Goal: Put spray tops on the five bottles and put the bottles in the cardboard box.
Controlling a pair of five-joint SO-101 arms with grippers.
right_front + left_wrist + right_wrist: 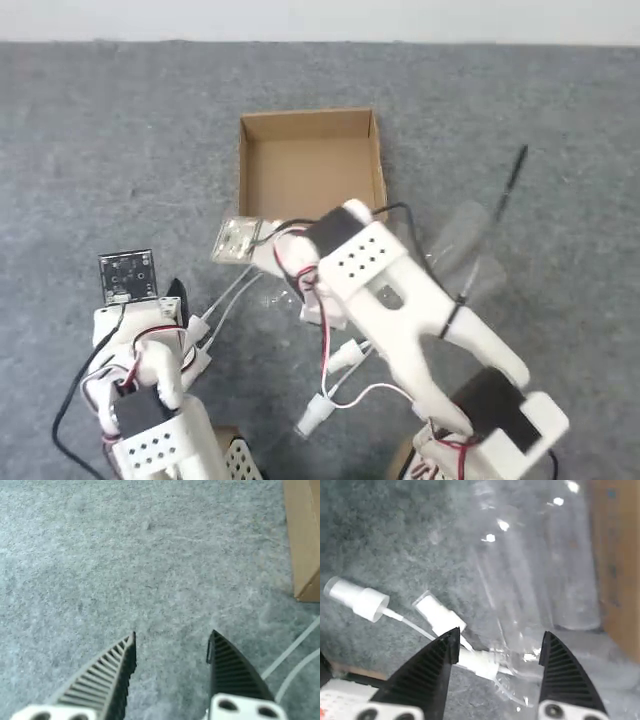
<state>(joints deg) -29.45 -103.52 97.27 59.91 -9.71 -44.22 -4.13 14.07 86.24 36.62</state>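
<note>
Looking past my left gripper (170,652), I see its two ribbed jaws spread apart with nothing between them, hanging over bare grey carpet (125,555). Thin white tubes (295,655) lie just beside it, and a corner of the cardboard box (302,540) stands beyond. My right gripper (500,637) is also spread wide and pinches nothing. It hangs over three white spray tops (440,615) lying loose on the carpet, with a cluster of clear bottles (535,570) just past them, near the brown box wall. I cannot count the bottles. From the overhead camera, taking the table as a clock face, the left arm (150,400) sits at 7 o'clock, and the right arm (400,300) stretches from 5 o'clock toward the centre. Spray tops lie beside and under the right arm near 6 o'clock. Clear plastic glints faintly at 3 o'clock, beside the right arm. The box sits open side up at 12 o'clock, farthest from both arm bases.
</note>
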